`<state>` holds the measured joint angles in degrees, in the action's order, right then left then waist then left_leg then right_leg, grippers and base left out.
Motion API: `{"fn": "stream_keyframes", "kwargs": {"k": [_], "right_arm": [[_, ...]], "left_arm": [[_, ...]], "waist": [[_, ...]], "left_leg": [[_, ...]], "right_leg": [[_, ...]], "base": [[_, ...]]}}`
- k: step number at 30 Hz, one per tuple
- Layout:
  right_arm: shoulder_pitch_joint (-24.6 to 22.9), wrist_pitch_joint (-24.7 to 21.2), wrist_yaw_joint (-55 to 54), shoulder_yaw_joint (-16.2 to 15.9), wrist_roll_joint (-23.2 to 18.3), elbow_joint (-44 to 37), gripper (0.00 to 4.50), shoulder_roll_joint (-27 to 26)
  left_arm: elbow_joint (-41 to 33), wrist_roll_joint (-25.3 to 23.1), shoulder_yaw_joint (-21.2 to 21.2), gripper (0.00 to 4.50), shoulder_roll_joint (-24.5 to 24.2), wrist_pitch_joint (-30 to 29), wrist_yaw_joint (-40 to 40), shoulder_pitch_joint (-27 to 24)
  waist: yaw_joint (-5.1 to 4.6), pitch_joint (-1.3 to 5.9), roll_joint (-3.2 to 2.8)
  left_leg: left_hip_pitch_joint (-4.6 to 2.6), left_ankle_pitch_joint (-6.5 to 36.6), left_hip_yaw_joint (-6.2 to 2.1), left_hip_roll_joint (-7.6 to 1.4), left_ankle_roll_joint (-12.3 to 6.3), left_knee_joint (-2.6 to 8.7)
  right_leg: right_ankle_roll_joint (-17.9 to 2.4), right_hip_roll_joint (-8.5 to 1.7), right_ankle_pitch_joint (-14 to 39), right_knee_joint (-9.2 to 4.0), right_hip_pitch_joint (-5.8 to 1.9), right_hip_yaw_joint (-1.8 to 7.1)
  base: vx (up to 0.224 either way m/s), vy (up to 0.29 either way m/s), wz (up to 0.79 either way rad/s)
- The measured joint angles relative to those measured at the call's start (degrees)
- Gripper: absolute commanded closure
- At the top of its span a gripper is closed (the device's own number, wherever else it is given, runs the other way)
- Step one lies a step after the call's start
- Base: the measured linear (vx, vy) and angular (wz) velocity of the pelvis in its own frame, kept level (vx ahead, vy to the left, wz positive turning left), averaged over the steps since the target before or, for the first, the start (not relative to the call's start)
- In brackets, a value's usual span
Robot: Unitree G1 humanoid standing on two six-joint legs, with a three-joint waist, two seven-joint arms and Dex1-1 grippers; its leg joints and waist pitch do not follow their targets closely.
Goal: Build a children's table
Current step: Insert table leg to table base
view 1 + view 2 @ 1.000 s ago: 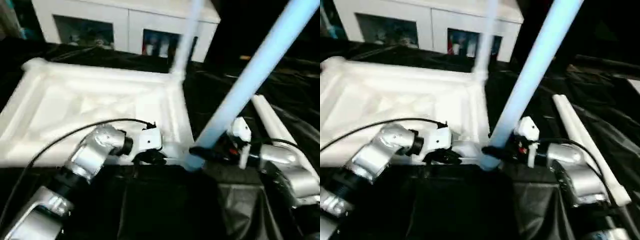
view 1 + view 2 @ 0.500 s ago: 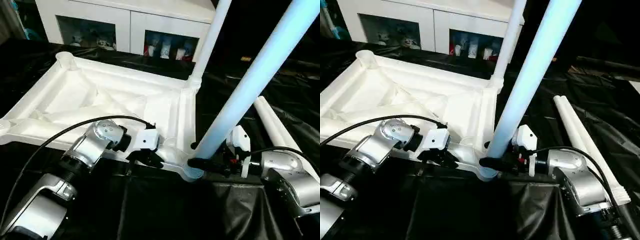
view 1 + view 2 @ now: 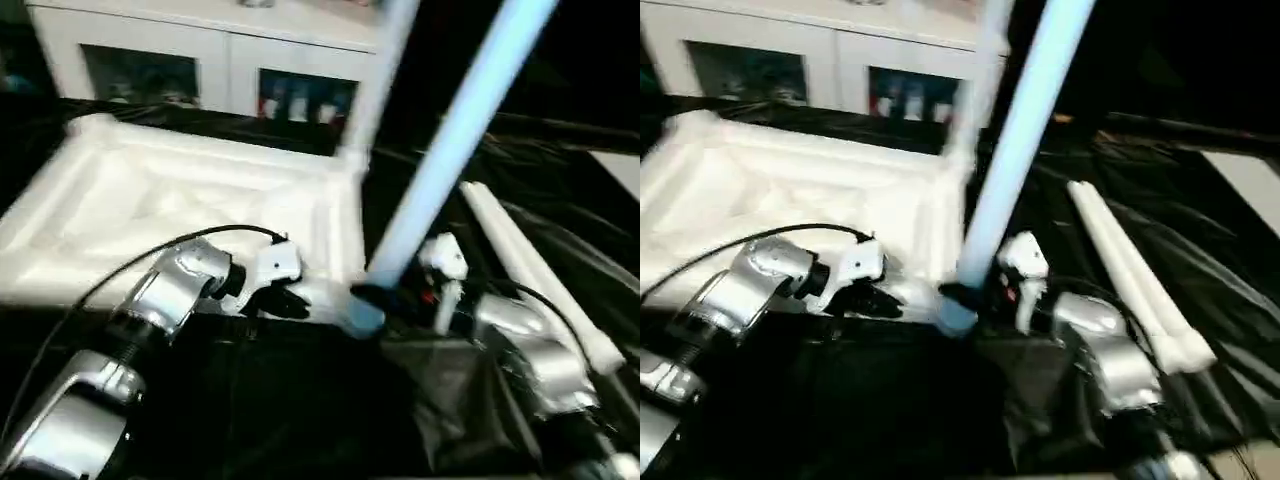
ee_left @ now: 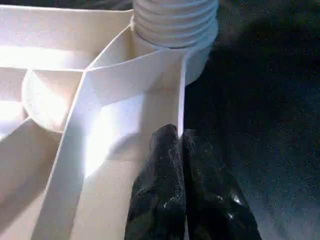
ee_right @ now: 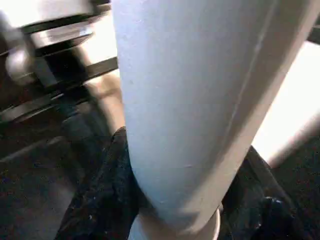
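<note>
Black plastic sheeting (image 3: 300, 400) covers the work surface, and on it lies the table top (image 3: 150, 200), upside down, its ribbed and braced underside facing up; it fills the left and middle of the head views, its near right corner between the two arms. One leg (image 3: 375, 70) stands upright in the far right corner socket; a second leg (image 3: 450, 150) rises at a slant from the near right corner, where its ribbed, threaded foot (image 4: 175, 22) sits at the socket. The right gripper (image 3: 385, 297) has its two black fingers set about halfway apart on either side of this leg just above the foot, clamped on it; the right wrist view shows a dark finger (image 5: 105, 190) on each flank of the pale tube. The left gripper (image 4: 182, 150) has its fingers closed on the rim wall of the table top, one on each side of it, just beside that same corner socket. Two more legs (image 3: 1130, 280) lie flat, side by side, on the sheeting to the right of the right arm, well apart from the table top. Behind it all stands a white cabinet (image 3: 200, 60) with glass doors, small objects dimly seen inside.
</note>
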<state>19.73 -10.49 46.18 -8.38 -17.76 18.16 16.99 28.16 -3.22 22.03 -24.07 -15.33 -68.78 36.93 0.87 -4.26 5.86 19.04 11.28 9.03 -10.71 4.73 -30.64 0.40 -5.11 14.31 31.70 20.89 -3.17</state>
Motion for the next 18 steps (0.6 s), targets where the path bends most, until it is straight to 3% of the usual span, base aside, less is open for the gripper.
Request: {"fn": "stream_keyframes", "kwargs": {"k": [4,7,8,9,10,11,12,13,14,15,16,17,18], "right_arm": [[5.1,1.3,-6.8,1.1,1.3,8.2,2.66,-4.8],[8.1,2.0,-10.9,1.3,2.0,12.6,2.66,-7.3],[9.6,2.6,-12.3,2.0,2.2,15.0,2.66,-8.3],[10.4,3.0,-13.3,3.0,2.3,16.6,2.66,-8.6],[11.8,3.4,-14.0,3.6,2.3,18.3,2.66,-9.1],[13.9,3.6,-15.5,4.2,2.3,19.9,2.66,-9.7],[14.5,3.7,-16.0,4.5,2.3,20.6,2.66,-9.9],[15.3,4.1,-17.2,4.7,2.4,22.1,2.66,-10.3],[16.3,4.3,-18.6,5.3,2.4,23.5,2.66,-10.6],[17.4,4.5,-21.0,6.1,2.7,25.5,2.66,-10.7],[17.9,4.5,-22.2,6.0,3.6,27.2,2.66,-10.7],[18.4,4.4,-22.4,5.9,4.0,28.1,2.66,-10.6],[18.6,4.4,-22.4,5.9,4.0,28.8,2.66,-10.7]], "left_arm": [[-4.7,-1.0,-2.1,4.50,2.2,-8.1,6.5,-2.9],[-7.6,-2.0,-2.6,4.50,2.9,-12.4,10.3,-4.0],[-9.7,-3.3,-2.6,4.50,4.1,-15.5,12.7,-4.4],[-10.9,-4.4,-2.6,4.50,5.9,-17.6,15.5,-4.6],[-12.6,-5.0,-2.8,4.50,6.8,-19.6,17.7,-5.0],[-14.3,-5.2,-3.7,4.50,7.7,-21.5,19.2,-5.2],[-15.0,-5.2,-3.9,4.50,8.4,-22.5,19.8,-5.6],[-16.5,-5.2,-3.9,4.50,10.3,-25.4,21.3,-6.5],[-17.6,-5.2,-3.9,4.50,12.0,-27.2,22.2,-7.0],[-19.4,-4.7,-3.3,4.50,14.3,-28.9,22.4,-7.5],[-20.6,-4.1,-2.3,4.50,15.6,-29.5,22.6,-8.1],[-20.7,-4.2,-2.2,4.50,15.8,-29.5,23.5,-8.3],[-20.7,-4.3,-2.2,4.50,15.6,-29.5,23.6,-8.3]], "waist": [[-1.30,-0.21,-0.39],[-1.92,-0.59,-1.02],[-1.55,-0.73,-1.19],[-0.65,-0.68,-0.97],[0.61,-0.41,0.44],[1.52,-0.66,0.77],[2.11,-0.76,0.32],[2.66,-0.51,-1.19],[2.58,-0.34,-2.53],[2.58,-0.58,-2.52],[2.73,-0.66,-2.43],[2.62,-0.86,-1.45],[2.58,-0.92,-1.20]], "left_leg": [[-0.29,0.0,-1.06,0.17,-0.01,0.02],[-0.30,0.0,-2.21,-0.08,0.00,0.39],[-0.13,0.0,-1.79,-0.33,0.00,0.74],[-0.02,0.0,-0.75,-0.48,0.00,0.76],[-0.20,0.1,0.76,-0.29,0.05,0.83],[0.35,0.8,0.50,0.08,0.47,-1.12],[1.06,1.4,-1.38,0.26,-0.04,-2.93],[0.88,1.5,-4.41,0.96,-0.18,-5.58],[0.49,1.5,-4.68,0.99,0.01,-3.71],[0.76,0.6,-4.25,0.88,1.46,-2.47],[0.77,0.6,-3.67,0.75,1.40,-1.82],[0.32,0.6,-2.29,0.30,1.39,-0.88],[-0.02,0.6,-1.49,-0.09,1.40,-0.59]], "right_leg": [[-0.2,-0.10,0.2,-1.11,-0.05,-1.14],[-0.6,-0.17,1.0,-2.01,-0.97,-3.30],[-1.9,-0.18,2.6,1.87,-0.93,-3.66],[-2.1,-0.27,3.2,5.68,-1.43,-3.00],[-1.9,-0.66,5.6,6.58,-1.94,-0.67],[0.9,-0.68,5.4,6.56,-1.25,0.32],[0.9,-0.66,5.4,6.52,-1.14,-0.19],[0.9,-0.62,5.4,5.95,-1.50,-1.23],[0.6,-0.26,5.3,5.59,-1.34,-2.12],[-0.6,-0.13,4.4,5.02,-0.93,-2.21],[-1.2,-0.07,3.4,4.38,-0.79,-1.99],[-1.4,0.12,2.5,3.82,-0.94,-1.25],[-1.3,0.42,2.4,3.60,-1.12,-0.63]], "base": [[-0.064,0.029,-0.13],[-0.100,0.004,-0.12],[-0.108,-0.017,-0.01],[-0.080,-0.065,0.15],[0.015,-0.156,-0.03],[0.015,-0.156,-0.03],[0.064,-0.091,-0.49],[0.031,0.018,-0.34],[0.028,0.036,-0.42],[0.000,0.000,0.00],[-0.075,-0.015,0.34],[-0.071,-0.033,0.42],[-0.052,-0.054,0.35]]}}
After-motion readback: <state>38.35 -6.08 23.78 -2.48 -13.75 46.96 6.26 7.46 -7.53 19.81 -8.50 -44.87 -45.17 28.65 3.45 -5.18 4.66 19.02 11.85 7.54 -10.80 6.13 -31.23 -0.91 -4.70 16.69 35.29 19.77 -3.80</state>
